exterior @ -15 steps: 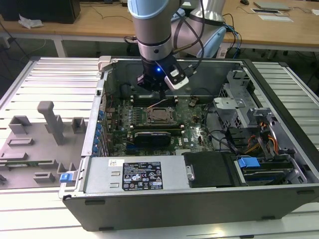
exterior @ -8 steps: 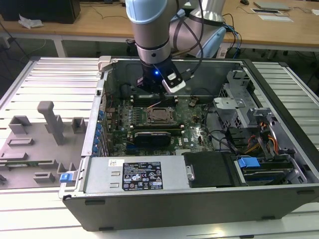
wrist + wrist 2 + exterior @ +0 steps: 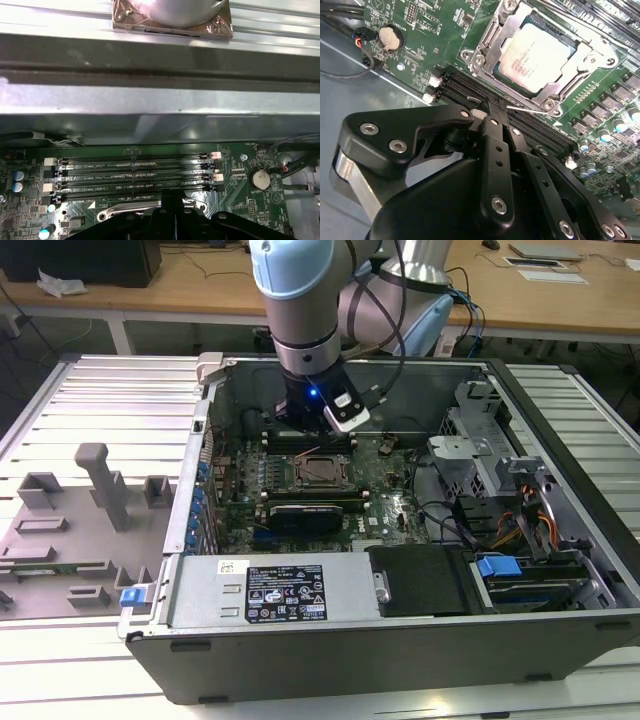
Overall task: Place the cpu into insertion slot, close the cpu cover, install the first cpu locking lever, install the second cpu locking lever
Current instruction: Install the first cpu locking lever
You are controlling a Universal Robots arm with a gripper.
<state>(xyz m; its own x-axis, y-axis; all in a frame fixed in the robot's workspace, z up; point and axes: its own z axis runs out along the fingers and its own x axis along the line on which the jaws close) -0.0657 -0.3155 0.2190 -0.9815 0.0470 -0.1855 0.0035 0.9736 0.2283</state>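
Note:
The cpu (image 3: 540, 57), a pale silver square, lies in the insertion slot (image 3: 322, 470) on the green motherboard. The cpu cover (image 3: 492, 45), a silvery frame, lies flat over the chip's edges. A thin shiny locking lever (image 3: 535, 110) slants up from the socket's corner to my fingertips. My gripper (image 3: 487, 109) has its black fingers pressed together, tips down at the memory slots right beside that lever and the socket's corner. In the first wrist view the gripper (image 3: 175, 202) stands over the socket's silver edge (image 3: 125, 212). In the exterior view the gripper (image 3: 310, 430) hangs just behind the socket.
The open computer case (image 3: 400, 640) surrounds the board, its back wall (image 3: 150, 105) close behind the gripper. Black memory slots (image 3: 135, 172) lie under the fingers. A coin battery (image 3: 259, 178), cables (image 3: 450, 520) and a drive cage (image 3: 480, 450) sit towards the exterior view's right. Grey fixtures (image 3: 100, 485) stand on the left.

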